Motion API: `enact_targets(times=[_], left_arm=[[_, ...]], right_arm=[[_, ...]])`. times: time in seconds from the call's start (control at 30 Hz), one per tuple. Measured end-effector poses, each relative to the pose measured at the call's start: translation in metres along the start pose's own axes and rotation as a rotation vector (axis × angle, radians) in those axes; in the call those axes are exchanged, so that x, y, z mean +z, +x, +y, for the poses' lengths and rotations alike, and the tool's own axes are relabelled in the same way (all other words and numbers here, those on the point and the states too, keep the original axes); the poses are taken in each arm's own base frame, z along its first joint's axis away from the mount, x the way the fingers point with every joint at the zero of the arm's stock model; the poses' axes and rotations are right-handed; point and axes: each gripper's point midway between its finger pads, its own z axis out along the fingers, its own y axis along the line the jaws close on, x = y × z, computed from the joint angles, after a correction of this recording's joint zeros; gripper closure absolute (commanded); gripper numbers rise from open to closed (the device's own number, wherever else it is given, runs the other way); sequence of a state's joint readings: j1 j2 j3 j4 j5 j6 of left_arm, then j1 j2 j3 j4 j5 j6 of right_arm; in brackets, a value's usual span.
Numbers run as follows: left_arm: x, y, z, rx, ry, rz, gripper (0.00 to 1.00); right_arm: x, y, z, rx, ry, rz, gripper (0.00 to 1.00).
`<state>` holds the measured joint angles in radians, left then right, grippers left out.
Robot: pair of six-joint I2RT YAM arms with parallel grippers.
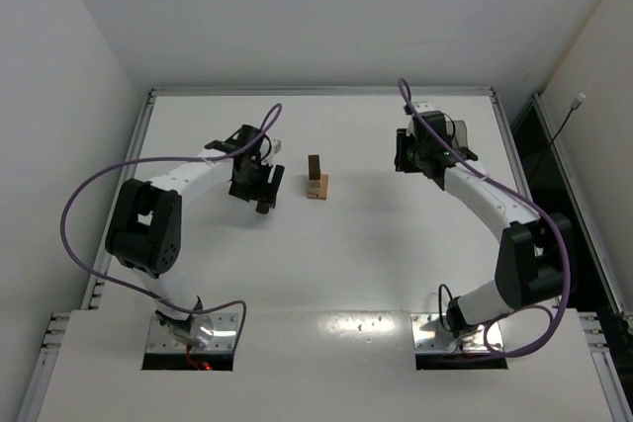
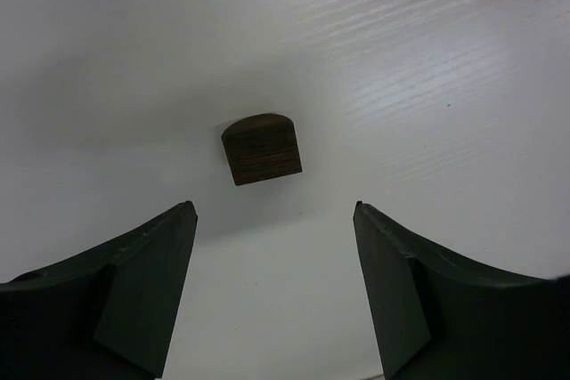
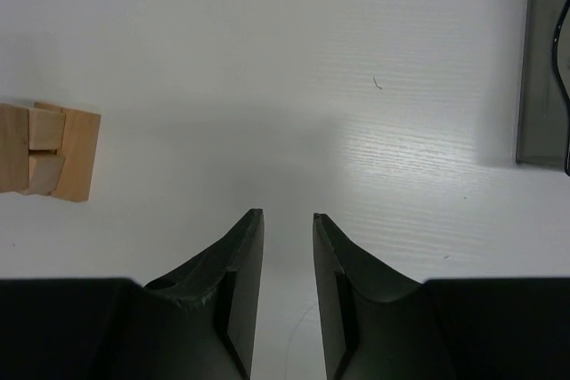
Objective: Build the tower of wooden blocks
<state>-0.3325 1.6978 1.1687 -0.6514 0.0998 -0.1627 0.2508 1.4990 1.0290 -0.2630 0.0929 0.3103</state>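
Blocks of the wood block tower point(image 1: 316, 183) stand near the middle of the white table point(image 1: 376, 264), between the two arms. From above, the tower is a light tan base with a dark brown piece standing upright on it.

The left gripper point(image 2: 272, 211) hangs just beside the tower on its left. Its fingers point(image 2: 142, 282) are spread wide, with only bare table between them. In the left wrist view a loose dark brown block point(image 2: 261, 149) lies flat on the table a little ahead of the fingertips. It is roughly in line with the gap between them, slightly nearer the left-hand finger in that view, and touches neither. The edge of the block farthest from the gripper is rounded, and the near edge is straight. A tan corner of the tower shows at the top right of that view, well apart from the dark block.

The right gripper point(image 3: 287, 215) is on the other side of the tower and farther from it. Its fingers stand only a narrow slit apart and hold nothing. In the right wrist view the tower's tan pieces sit at the far left edge, well off to the side of the fingertips. A dark translucent bin point(image 3: 541, 68) lies at the right edge of that view.
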Motion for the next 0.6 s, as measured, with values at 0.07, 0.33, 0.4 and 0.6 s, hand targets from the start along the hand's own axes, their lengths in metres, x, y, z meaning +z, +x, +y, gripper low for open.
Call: enact_targets(times=[0.07,0.33,0.4,0.6], left_arm=[[0.003,-0.001,-0.001,0.004,-0.012,-0.001,0.34],[0.022,0.005,0.0,0.015,-0.072,0.047,0.41],[0.027,0.004,0.002,0.013,-0.082,0.053,0.41],[0.037,0.0,0.005,0.009,-0.101,0.068,0.42]], right_arm=[[0.0,0.0,0.0,-0.001,-0.001,0.001,0.74],[0.0,0.0,-0.003,0.007,-0.002,0.001,0.74],[0.0,0.0,-0.004,0.009,-0.001,0.001,0.74],[0.0,-0.001,-0.007,0.015,0.004,0.001,0.74]])
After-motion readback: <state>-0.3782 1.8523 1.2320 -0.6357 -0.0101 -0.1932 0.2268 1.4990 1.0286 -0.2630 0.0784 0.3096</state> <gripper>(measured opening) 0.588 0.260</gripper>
